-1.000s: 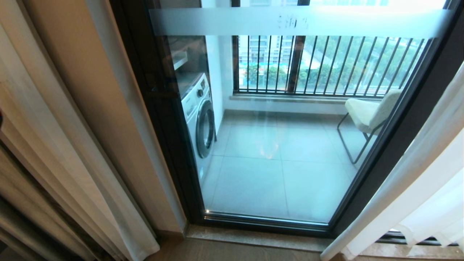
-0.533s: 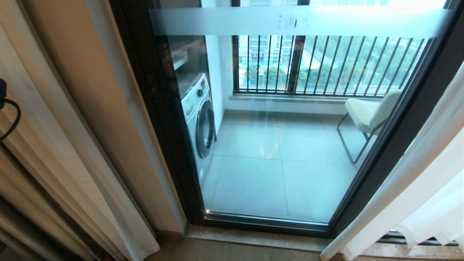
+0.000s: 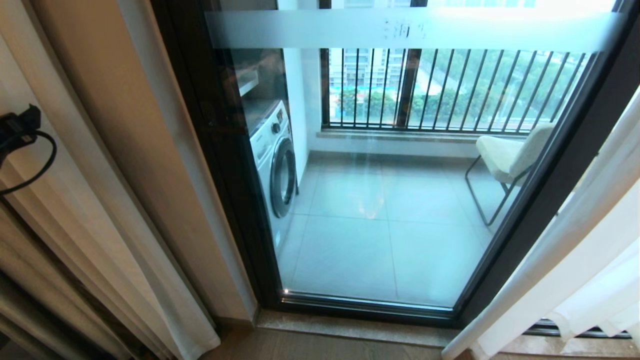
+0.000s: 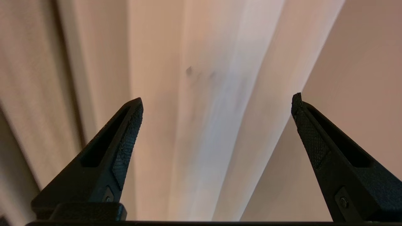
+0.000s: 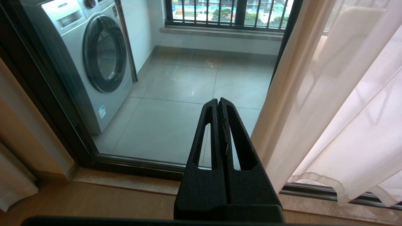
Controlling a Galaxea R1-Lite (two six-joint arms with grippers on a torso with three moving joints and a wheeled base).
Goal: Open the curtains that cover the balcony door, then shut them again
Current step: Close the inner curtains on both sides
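The balcony door (image 3: 380, 200) stands uncovered, its glass between black frames with a frosted band on top. One sheer white curtain (image 3: 575, 260) hangs bunched at the right, also seen in the right wrist view (image 5: 339, 125). Another pale curtain panel (image 3: 165, 280) hangs at the left beside beige drapes. A black part of my left arm (image 3: 20, 125) with a cable shows at the left edge, in front of those folds. My left gripper (image 4: 216, 100) is open, its fingers apart before a whitish fold (image 4: 204, 125) with nothing between them. My right gripper (image 5: 218, 99) is shut and empty, low before the door.
Behind the glass are a washing machine (image 3: 275, 160), a white chair (image 3: 510, 155), a tiled balcony floor and a black bar railing (image 3: 450, 90). A stone sill (image 3: 350, 327) and wooden floor run along the door's foot. A beige wall strip (image 3: 100, 100) stands left of the frame.
My left arm has come into the head view from the left edge and moved rightward and slightly down in front of the left folds. The door and the right curtain have not moved.
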